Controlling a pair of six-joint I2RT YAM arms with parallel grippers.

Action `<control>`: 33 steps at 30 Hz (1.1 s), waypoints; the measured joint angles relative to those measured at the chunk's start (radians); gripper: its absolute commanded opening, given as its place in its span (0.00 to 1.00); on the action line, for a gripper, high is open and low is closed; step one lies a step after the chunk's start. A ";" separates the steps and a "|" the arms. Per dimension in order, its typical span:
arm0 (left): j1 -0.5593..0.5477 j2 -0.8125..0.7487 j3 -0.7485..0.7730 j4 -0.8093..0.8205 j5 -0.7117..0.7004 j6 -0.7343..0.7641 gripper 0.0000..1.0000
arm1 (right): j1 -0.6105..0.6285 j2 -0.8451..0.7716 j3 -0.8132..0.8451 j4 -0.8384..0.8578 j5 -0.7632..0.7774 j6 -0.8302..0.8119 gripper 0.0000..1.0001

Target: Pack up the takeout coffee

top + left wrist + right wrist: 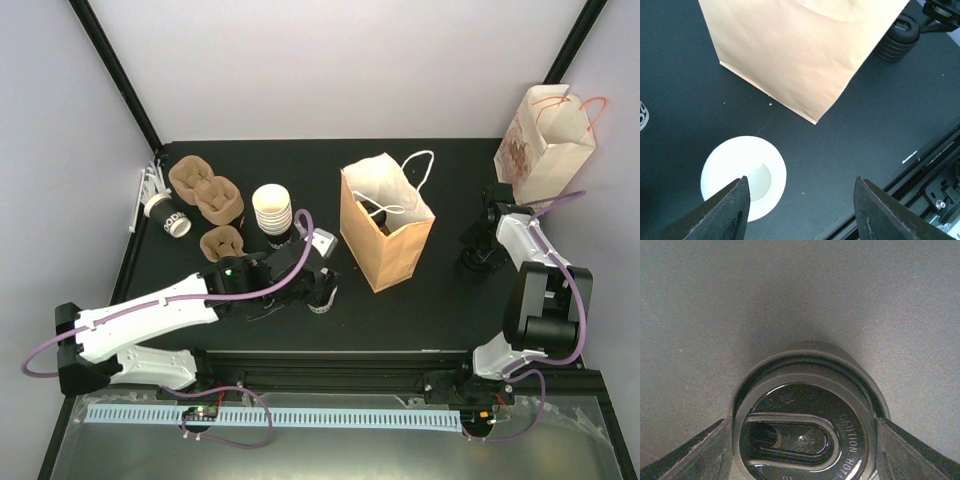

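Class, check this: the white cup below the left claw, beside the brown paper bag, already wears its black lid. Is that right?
No. The white cup below the left claw has no lid; it stands open beside the brown paper bag, as the left wrist view shows.

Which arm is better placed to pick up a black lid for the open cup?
The right. Its fingers flank the top lid of the lid stack, while the left gripper hangs open over the unlidded white cup beside the brown bag, away from the lids.
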 measured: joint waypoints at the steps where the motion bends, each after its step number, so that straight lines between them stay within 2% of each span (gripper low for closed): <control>1: 0.005 -0.012 -0.007 0.003 0.000 0.000 0.60 | 0.000 0.000 0.000 0.000 0.000 0.000 0.65; 18: 0.064 -0.066 -0.083 0.013 0.005 0.007 0.60 | 0.000 -0.076 0.024 -0.050 -0.013 -0.005 0.64; 24: 0.082 -0.079 -0.098 0.015 0.020 0.007 0.59 | 0.006 -0.138 0.023 -0.055 0.047 -0.031 0.64; 28: 0.117 -0.100 -0.120 0.018 0.044 0.008 0.60 | 0.016 -0.284 -0.005 -0.047 0.082 -0.052 0.64; 33: 0.164 -0.138 -0.145 0.018 0.075 0.015 0.60 | 0.027 -0.576 -0.014 0.004 0.042 -0.134 0.63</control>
